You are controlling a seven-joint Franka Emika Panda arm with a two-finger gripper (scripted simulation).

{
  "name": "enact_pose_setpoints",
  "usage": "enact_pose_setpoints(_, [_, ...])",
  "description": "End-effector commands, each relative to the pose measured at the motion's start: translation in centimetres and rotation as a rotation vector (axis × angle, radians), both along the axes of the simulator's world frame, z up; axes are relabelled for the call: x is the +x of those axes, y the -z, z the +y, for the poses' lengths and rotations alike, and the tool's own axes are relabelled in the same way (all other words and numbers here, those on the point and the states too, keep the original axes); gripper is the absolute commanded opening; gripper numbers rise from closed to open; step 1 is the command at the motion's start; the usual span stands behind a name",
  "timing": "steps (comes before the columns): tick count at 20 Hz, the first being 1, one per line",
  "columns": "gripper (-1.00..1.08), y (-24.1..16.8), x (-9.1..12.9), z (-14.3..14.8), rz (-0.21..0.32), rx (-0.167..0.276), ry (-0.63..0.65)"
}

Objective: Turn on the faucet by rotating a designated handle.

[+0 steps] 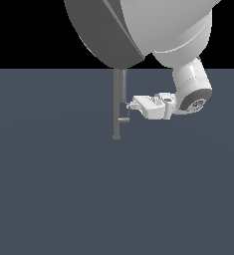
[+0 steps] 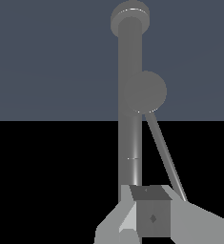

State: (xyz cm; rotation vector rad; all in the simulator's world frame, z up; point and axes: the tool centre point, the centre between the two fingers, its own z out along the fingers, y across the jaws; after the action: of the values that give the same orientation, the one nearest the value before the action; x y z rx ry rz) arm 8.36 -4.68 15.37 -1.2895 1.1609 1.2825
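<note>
The claw (image 1: 130,105) reaches sideways to the faucet (image 1: 119,99), its tip just beside the post, above the handle (image 1: 124,120); its grip cannot be told.

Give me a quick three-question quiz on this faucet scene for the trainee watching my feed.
1. True or false: in the exterior view the gripper reaches toward the faucet from that view's right.
2. In the exterior view, the handle sits A) near the post's foot end, B) at the post's upper end, C) lying loose on the floor.
3. Fill in: the top of the faucet is hidden behind the robot ____ in the exterior view.

Key
1. True.
2. A: it juts out low on the post, just below the gripper.
3. arm.
</note>
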Motion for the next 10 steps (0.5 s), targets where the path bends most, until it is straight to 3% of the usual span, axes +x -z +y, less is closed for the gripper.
enact_pose_setpoints(1, [-1.00, -0.1, -0.8, -0.1, 0.003, 0.004, -0.006])
enact_pose_setpoints(10, [-1.00, 0.0, -2.0, -0.2, -0.003, 0.003, -0.003])
